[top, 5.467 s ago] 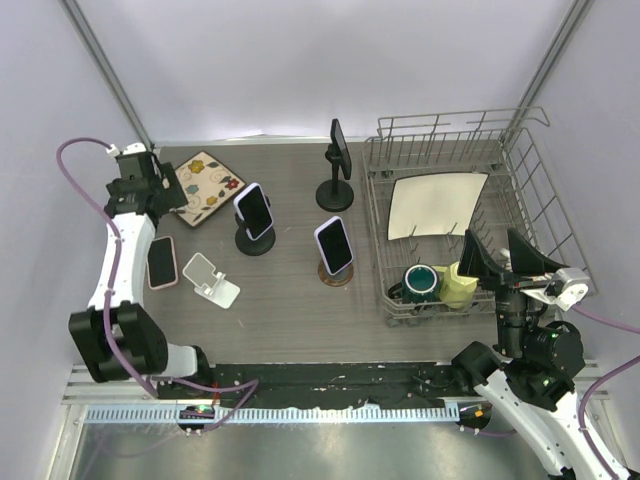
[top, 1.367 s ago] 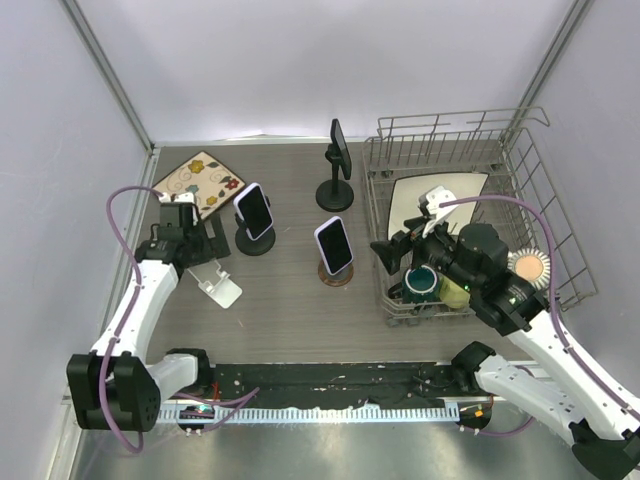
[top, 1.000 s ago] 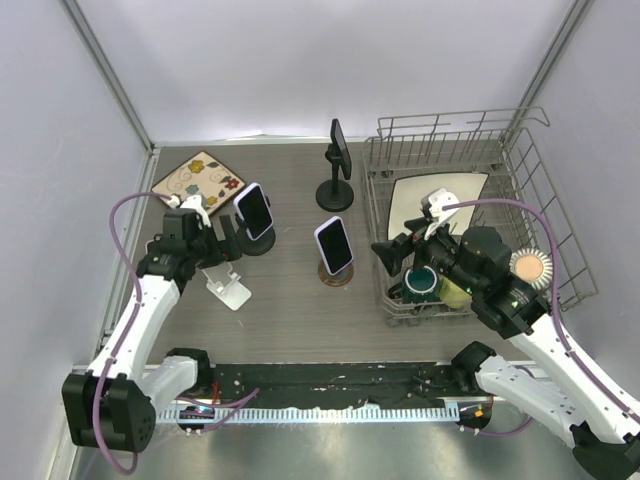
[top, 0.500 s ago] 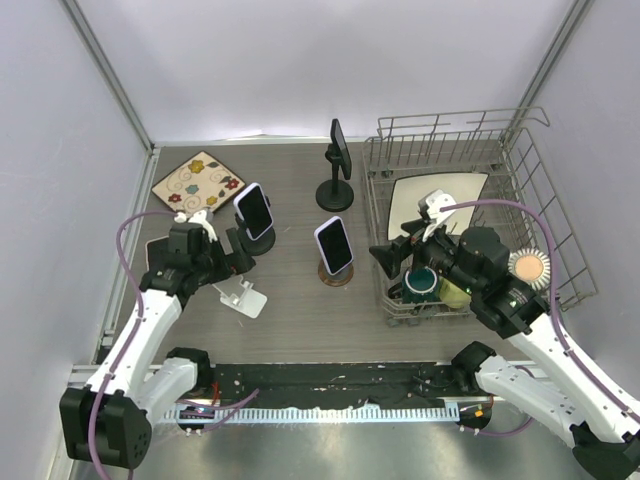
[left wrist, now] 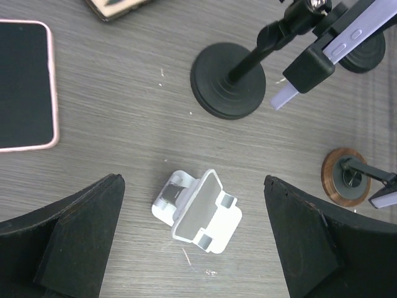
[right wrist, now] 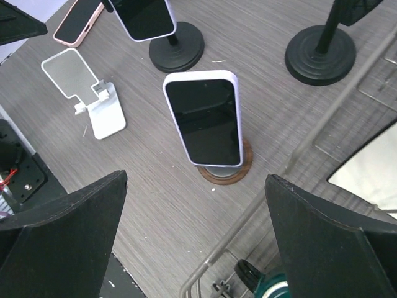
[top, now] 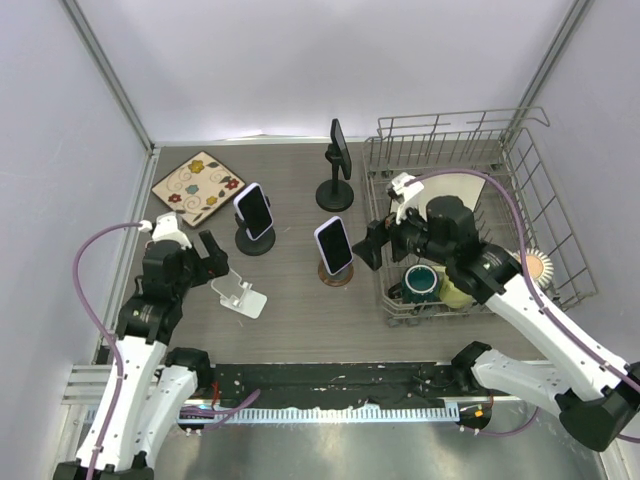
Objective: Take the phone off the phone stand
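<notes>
The phone sits on its stand just left of the rack. Our right claw hovers at the rack's left edge, wide open and empty; our left claw, farther left, likewise.

Phone on stand, left of dish rack.

Left wrist view's right edge cuts off the phone on its wooden-based stand.

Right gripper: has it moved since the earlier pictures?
Yes. The right gripper has moved left, from over the grey wire dish rack toward the middle lilac-cased phone.
</notes>
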